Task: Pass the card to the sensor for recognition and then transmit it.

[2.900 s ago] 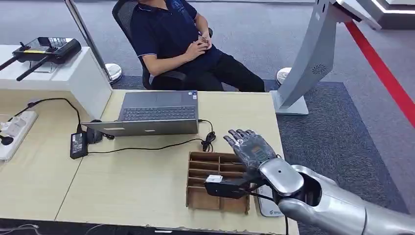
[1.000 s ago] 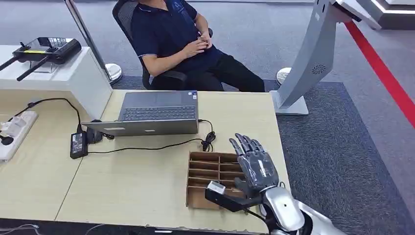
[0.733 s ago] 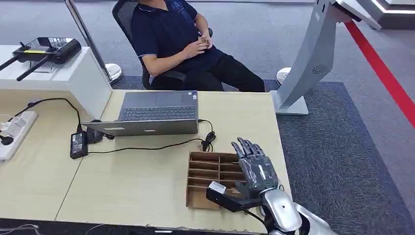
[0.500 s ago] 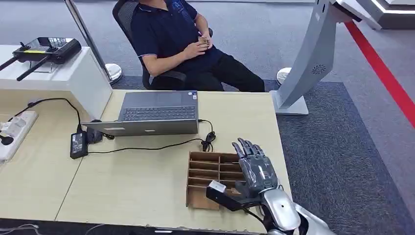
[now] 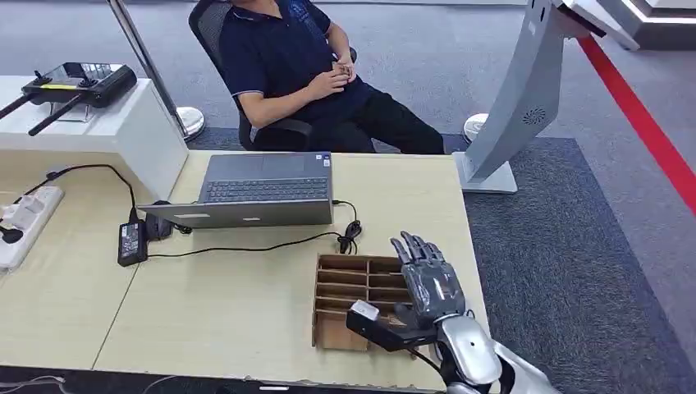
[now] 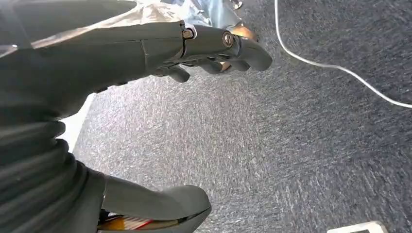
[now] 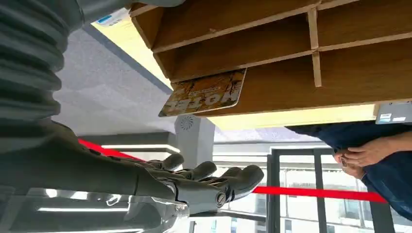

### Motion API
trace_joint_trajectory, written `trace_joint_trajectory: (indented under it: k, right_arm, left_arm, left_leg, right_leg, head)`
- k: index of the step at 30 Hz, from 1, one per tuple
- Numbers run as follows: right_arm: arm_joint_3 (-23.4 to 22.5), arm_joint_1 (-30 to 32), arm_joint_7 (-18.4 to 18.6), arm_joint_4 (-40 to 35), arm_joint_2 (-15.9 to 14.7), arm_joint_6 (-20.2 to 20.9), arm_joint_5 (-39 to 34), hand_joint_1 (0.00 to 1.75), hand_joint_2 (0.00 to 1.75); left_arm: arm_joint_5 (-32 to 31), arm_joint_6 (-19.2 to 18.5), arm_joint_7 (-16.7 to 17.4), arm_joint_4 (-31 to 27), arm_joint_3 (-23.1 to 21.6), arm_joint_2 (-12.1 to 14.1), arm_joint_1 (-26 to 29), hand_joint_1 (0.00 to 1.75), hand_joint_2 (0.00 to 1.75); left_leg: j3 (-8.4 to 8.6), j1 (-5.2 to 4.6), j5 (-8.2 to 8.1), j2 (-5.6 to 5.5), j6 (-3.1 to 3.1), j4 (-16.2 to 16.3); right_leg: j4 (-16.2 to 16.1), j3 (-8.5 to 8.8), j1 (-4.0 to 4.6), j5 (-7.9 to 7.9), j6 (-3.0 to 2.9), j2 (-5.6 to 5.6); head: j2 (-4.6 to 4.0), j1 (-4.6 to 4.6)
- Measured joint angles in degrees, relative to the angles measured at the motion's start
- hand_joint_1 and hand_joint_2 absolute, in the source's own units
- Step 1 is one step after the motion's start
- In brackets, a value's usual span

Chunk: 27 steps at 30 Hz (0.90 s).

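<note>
Over the wooden tray (image 5: 332,295) the right hand (image 5: 429,283) hovers, fingers spread and empty (card (image 7: 206,93) leaning in a slot); left hand (image 6: 145,48) loosely open above carpet.

laptop (image 5: 264,191) behind divided box (image 5: 354,287); card (image 7: 205,93) in box compartment.
</note>
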Motion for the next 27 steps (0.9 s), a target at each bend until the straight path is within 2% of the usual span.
trace_joint_trajectory:
  k: [6,10,27]
  right_arm:
    - [-1.09,0.56,0.00,0.15,0.07,-3.82,3.21,0.00,1.75]
    - [-1.88,0.91,0.00,0.15,0.07,-4.89,4.46,0.00,1.75]
    - [-4.28,1.20,-0.70,-0.13,0.15,-3.84,6.18,0.00,1.75]
  left_arm:
    - [-0.15,0.00,-0.02,0.00,0.00,-0.07,-0.01,0.00,1.75]
    - [-0.39,-0.09,-0.02,0.00,0.00,-0.09,-0.04,0.00,1.75]
    - [-0.87,-0.26,-0.11,0.00,-0.04,-0.15,-0.12,0.00,1.75]
  left_leg:
    - [0.00,0.00,0.00,0.00,0.00,0.00]
    - [-0.01,0.00,0.00,0.00,0.00,0.00]
    - [0.00,0.00,0.00,0.00,0.00,0.00]
  right_leg:
    - [0.00,0.00,0.00,0.00,0.00,0.00]
    - [0.00,0.00,0.00,0.00,0.00,0.00]
    - [0.00,0.00,0.00,0.00,0.00,0.00]
  head:
    - [0.00,0.02]
    - [0.00,0.02]
    - [0.00,0.00]
